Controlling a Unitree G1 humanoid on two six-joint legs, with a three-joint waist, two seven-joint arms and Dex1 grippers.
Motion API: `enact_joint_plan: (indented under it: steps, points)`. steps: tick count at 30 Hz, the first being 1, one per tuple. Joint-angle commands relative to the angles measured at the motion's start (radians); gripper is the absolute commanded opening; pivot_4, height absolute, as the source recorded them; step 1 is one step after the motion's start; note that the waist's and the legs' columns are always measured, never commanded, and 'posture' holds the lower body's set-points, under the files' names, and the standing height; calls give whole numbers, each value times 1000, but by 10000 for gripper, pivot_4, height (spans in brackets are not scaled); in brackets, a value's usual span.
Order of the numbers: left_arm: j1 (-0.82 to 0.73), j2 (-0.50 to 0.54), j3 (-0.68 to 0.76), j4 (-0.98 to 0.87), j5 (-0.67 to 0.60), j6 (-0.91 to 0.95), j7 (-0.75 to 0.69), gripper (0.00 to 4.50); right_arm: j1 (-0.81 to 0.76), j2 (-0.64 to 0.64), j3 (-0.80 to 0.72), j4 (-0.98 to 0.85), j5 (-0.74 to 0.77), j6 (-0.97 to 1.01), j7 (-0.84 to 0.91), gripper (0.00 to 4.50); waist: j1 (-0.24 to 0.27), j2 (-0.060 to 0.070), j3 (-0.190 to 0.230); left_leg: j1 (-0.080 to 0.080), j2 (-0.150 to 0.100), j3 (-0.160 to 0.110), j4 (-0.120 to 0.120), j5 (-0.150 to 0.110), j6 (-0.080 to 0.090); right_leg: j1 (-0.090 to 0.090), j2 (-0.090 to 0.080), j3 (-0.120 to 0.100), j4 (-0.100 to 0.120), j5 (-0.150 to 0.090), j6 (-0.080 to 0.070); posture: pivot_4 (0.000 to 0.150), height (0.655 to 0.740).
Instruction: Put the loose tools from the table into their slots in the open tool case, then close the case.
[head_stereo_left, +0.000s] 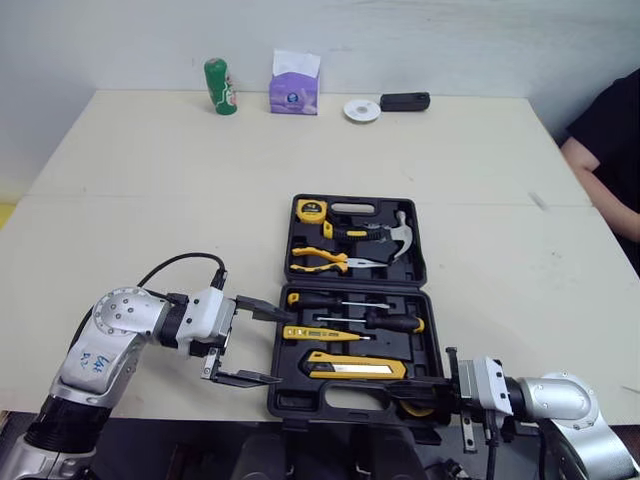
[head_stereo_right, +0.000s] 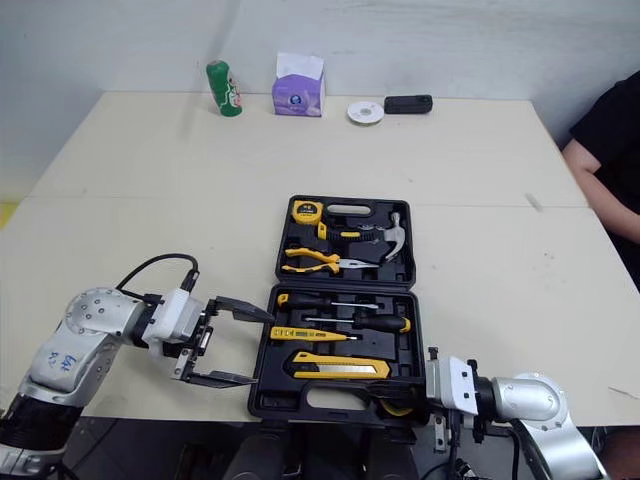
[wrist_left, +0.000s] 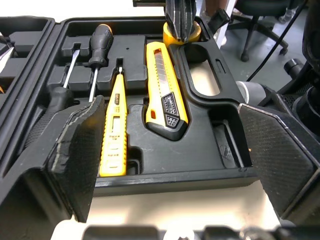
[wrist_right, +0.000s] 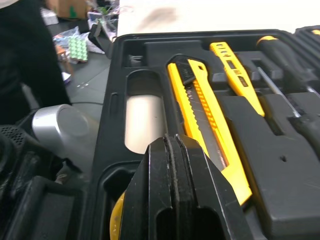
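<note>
The broad beige table (head_stereo_left: 150, 200) carried the black plastic tool case (head_stereo_left: 352, 285), which lay open and flat at the lower centre of the frame so that every slot stayed reachable. The left gripper (head_stereo_left: 283, 346) sat at the left edge of the case's near half, its jaws spread wide and holding nothing. We judged it was placed there to steady that half. From the lower right, the right gripper (wrist_right: 173, 145) reached into the case's near right corner, its two fingers pressed flat together. The yellow-and-black utility knife (head_stereo_left: 355, 366) and the slim yellow tester (head_stereo_left: 325, 334) lay seated in moulded slots beside it. A small yellow round thing (wrist_left: 170, 36) sat just under those fingertips. We could not tell whether they pinched its wall, and we judged they were pressing it home.
</note>
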Motion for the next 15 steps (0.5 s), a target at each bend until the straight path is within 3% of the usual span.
enact_joint_plan:
  steps: [1, 3, 7, 15]
  points:
    - [22, 29, 40, -74, -30, 28, 18, 45000, 17, 28, 112, 82, -116, 26, -48, 514, -12, -5, -3, 0, 1, 0, 0, 0, -1, 0, 1, 0, 0, 0, -1, 1500, 7400]
    - [28, 36, 44, -85, -34, 40, 23, 45000, 13, 21, 140, 93, -147, 48, -62, 514, -17, -7, -4, 3, 5, -1, 0, -1, -5, 2, 4, 0, 0, -1, -4, 1500, 7400]
    - [14, 26, 28, -99, -28, 62, 41, 45000, -23, -10, 185, 117, -179, 83, -66, 514, -18, -9, -7, 23, 9, 0, -13, -6, -12, 16, 9, 1, -4, -4, -11, 1500, 7400]
    - [-28, -6, -12, -48, 2, 36, 32, 45000, -63, -108, 181, 84, -152, 140, -82, 514, -10, -7, -10, 28, 18, 0, -14, -5, -20, 16, 15, 0, 2, -10, -23, 1500, 7400]
